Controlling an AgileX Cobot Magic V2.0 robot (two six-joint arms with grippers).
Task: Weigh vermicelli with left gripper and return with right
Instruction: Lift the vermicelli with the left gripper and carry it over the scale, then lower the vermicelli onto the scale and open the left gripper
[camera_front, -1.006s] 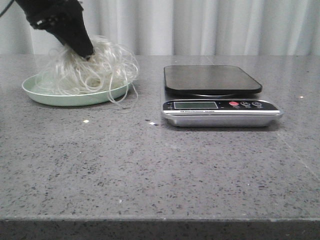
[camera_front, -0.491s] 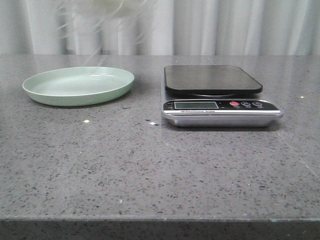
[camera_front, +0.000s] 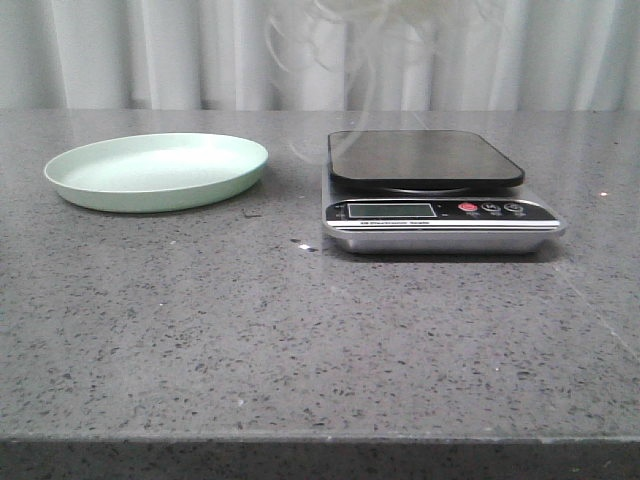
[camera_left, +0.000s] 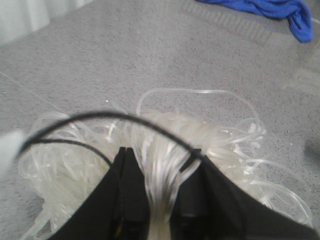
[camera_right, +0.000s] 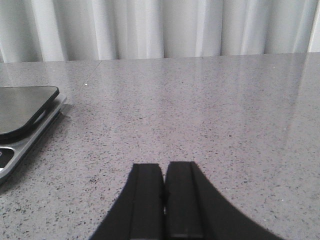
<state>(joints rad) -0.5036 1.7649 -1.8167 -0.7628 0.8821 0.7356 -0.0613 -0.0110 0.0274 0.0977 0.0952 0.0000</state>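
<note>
Your left fingers (camera_left: 160, 200) clamp the vermicelli (camera_left: 165, 150), airborne above the scale (camera_front: 430, 190). Right fingers (camera_right: 164, 200) pressed together, holding nothing. Plate (camera_front: 157, 172) bare near the surface's left edge.

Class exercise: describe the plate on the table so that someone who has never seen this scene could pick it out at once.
Start at the grey speckled table and find the kitchen scale near its middle. The plate sits to the scale's left, apart from it. It is round, shallow and pale green, while the scale is silver with a dark platform.
</note>
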